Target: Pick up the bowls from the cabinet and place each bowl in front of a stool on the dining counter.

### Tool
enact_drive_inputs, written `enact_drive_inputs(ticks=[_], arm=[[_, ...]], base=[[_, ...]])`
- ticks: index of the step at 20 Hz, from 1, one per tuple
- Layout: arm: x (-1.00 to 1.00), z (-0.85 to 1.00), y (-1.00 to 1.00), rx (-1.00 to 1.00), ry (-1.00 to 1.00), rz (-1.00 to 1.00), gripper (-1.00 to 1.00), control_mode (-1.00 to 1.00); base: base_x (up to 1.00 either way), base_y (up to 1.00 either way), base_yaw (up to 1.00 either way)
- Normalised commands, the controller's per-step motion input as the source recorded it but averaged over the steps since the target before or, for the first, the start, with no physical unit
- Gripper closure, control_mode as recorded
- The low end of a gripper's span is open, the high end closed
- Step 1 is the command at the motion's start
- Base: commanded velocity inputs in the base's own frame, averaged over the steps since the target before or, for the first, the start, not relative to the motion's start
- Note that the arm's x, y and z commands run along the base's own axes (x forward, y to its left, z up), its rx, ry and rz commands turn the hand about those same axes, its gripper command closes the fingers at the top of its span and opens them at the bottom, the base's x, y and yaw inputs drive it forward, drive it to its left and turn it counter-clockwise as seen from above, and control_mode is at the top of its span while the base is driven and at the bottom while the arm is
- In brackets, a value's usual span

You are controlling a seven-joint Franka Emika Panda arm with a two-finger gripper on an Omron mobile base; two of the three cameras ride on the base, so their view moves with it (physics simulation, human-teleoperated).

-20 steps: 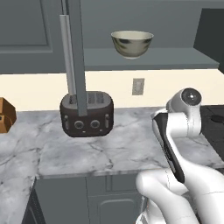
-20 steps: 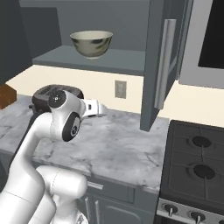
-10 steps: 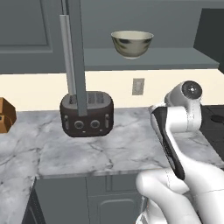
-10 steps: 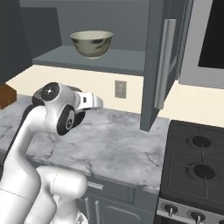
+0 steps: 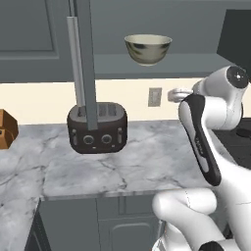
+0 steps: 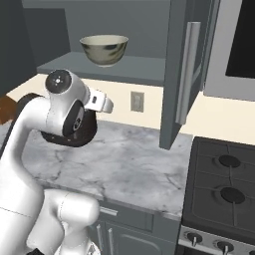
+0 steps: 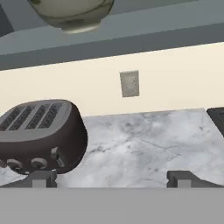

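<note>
Raised since the earlier pictures: the arm's upper joint and wrist now stand higher above the table (image 5: 122,162), and the end effector (image 7: 111,178) has come up with them, pointing toward the back wall. In the hand view its two finger tips (image 7: 40,178) stand well apart with nothing between them, so it is open and empty.

Nearest beyond the tips lies the bare marble top, with the dark toaster (image 7: 41,133) to one side and the edge of the stove (image 6: 224,184) to the other. Farther back is the wall outlet (image 7: 129,83) on the cream wall.

Above that, on the cabinet's grey shelf (image 5: 166,63), the cream mottled bowl (image 5: 147,48) sits upright and untouched; the hand view catches its underside at the top edge (image 7: 72,13). The cabinet door (image 6: 182,69) stands open.

Judgement: the lift is an approach toward the shelf. The bowl is not yet grasped, and placement on the dining counter remains outstanding. More height is needed before closing on the rim.
</note>
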Motion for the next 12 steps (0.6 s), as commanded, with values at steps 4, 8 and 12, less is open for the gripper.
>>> enact_drive_inputs(ticks=[4, 8, 12], arm=[[-0.32, 0.46, 0.44, 0.26, -0.12, -0.33, -1.0, -1.0], [-0.17, 0.46, 0.19, 0.29, -0.03, -0.23, -1.0, -1.0], [0.0, 0.68, 0.0, 0.19, 0.0, -0.03, -1.0, -1.0]], base=[[0.0, 0.0, 0.0], [0.0, 0.0, 0.0], [0.0, 0.0, 0.0]])
